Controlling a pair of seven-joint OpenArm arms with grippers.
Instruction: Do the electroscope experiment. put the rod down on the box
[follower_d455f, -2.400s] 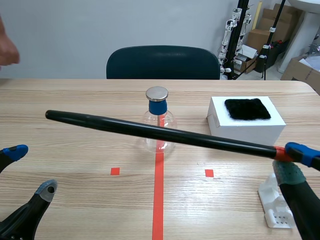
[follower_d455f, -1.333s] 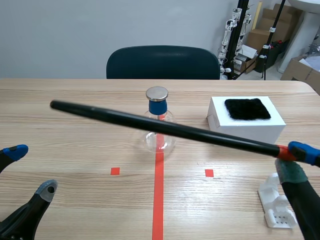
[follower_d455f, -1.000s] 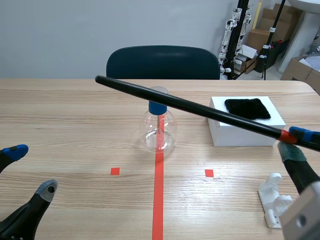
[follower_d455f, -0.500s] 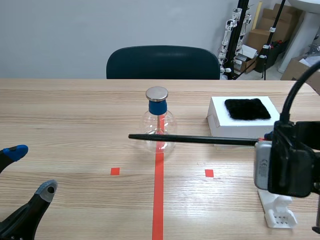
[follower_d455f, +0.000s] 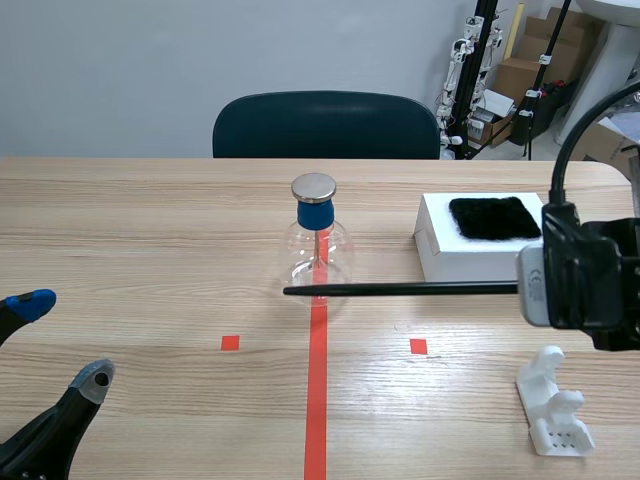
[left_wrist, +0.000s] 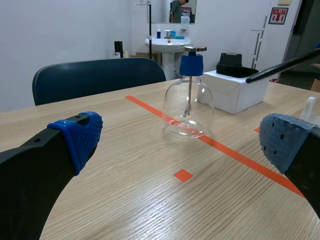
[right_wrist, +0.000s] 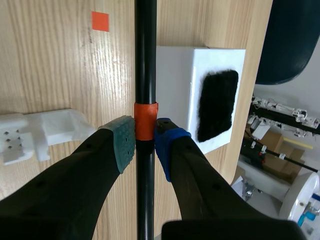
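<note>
A long black rod (follower_d455f: 400, 289) with an orange band (right_wrist: 145, 121) hangs level above the table, its free tip in front of the electroscope flask (follower_d455f: 318, 250). My right gripper (right_wrist: 145, 136) is shut on the rod at the band; in the scene view the right arm (follower_d455f: 582, 280) hides its fingers. The white box (follower_d455f: 480, 258), topped with a black fur cloth (follower_d455f: 495, 217), stands just behind the rod and beside it (right_wrist: 172, 85) in the right wrist view. My left gripper (follower_d455f: 62, 340) rests open and empty at the near left, its blue pads (left_wrist: 80, 135) wide apart.
A white plastic stand (follower_d455f: 553, 405) lies on the table under the right arm. The flask (left_wrist: 187, 107) with its blue collar and metal cap stands on the red tape line. A dark chair (follower_d455f: 325, 125) is behind the table's far edge.
The right arm has turned and come down, swinging the rod from a long diagonal across the flask to a level line; its tip has drawn back to the right. The left arm has kept still.
</note>
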